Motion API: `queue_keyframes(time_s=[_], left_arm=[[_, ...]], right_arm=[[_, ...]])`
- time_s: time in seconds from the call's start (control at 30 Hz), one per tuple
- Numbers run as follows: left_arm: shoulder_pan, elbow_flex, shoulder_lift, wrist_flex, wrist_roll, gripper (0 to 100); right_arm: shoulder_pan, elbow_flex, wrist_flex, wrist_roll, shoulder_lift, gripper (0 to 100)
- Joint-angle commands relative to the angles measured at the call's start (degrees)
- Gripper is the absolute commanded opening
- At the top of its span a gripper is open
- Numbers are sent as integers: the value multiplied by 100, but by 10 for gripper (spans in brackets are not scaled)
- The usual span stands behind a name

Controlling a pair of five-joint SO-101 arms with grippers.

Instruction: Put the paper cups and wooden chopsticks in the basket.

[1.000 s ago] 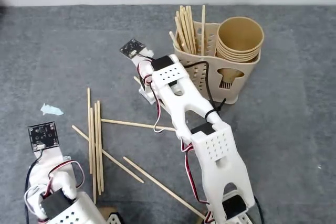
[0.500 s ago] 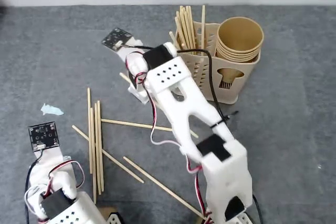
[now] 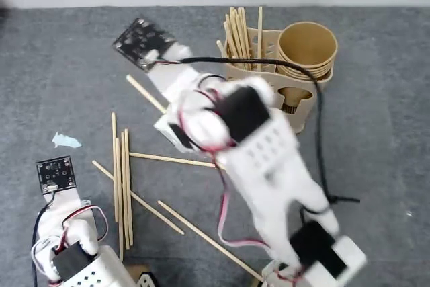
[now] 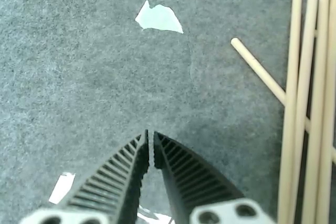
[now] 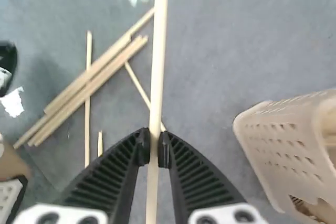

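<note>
Clamping one chopstick (image 5: 156,66) in the right hand (image 5: 152,144), pinching it partway along and leaving a long end jutting out past the fingertips. Holding it, by the look of things, raised off the counter (image 3: 376,166), with the basket (image 3: 269,99) near, off to one side of that hand and not yet under the stick. Hovering the left hand (image 4: 150,137) low over bare counter, fingers pressed nearly together on nothing, with loose chopsticks (image 4: 310,103) lying just beside it and a paper scrap (image 4: 159,17) out ahead of its tips.

Working, seemingly, through the chopstick half of the job: cups (image 3: 307,45) sitting stacked in one compartment of the basket, standing chopsticks (image 3: 238,35) bunched upright in the compartment next to it. Leaving several more flat on the counter, well apart from the right hand and closer to the left.

Calling next, most likely, for swinging the held chopstick across to the basket, tipping it upright over the chopstick compartment, and only then loosening the grip. Risking, otherwise, a snag on the rim or against the ones standing there, given the long end sticking out beyond the fingers.
</note>
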State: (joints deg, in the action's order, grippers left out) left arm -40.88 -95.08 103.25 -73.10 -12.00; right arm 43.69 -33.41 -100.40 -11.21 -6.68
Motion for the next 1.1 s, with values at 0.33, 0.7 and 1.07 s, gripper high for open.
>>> queue_keyframes(time_s=[0.33, 0.7, 1.07], left_arm=[[9, 31, 88, 132, 44, 15], [9, 31, 88, 132, 44, 15], [9, 31, 88, 132, 44, 15]], right_arm=[[-936, 1275, 892, 35, -2633, 8], [-2176, 1538, 3257, 738, -2818, 8], [-2730, 5073, 8268, 756, -3266, 8]])
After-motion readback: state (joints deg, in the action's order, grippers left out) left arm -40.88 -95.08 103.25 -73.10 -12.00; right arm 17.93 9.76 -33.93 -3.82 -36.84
